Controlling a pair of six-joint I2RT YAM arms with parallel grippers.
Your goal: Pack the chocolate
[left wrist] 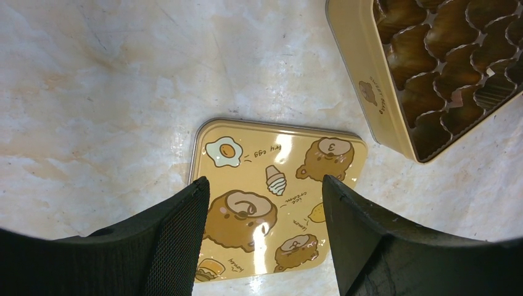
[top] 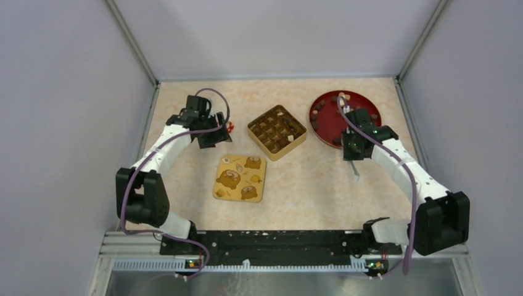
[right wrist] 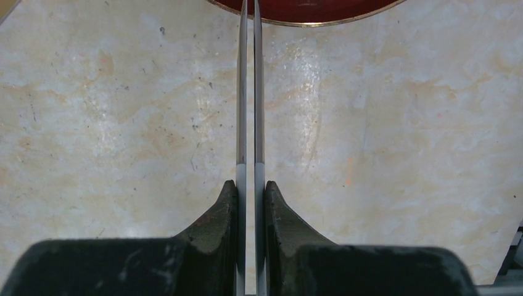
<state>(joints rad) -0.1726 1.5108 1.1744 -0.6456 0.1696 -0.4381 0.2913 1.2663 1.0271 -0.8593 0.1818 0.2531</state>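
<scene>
Right wrist: right end effector (right wrist: 250, 188) holds tweezers (right wrist: 242, 92) across plate (right wrist: 308, 9) rim.

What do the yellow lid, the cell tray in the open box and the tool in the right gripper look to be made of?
Yellow lid: likely printed tin with a glossy finish; it shows bright glare and a raised rim.
Cell tray: probably thin formed plastic, shiny gold-brown, with scalloped cell walls.
Tool: looks like bare metal; two thin grey blades with a dull sheen.
</scene>
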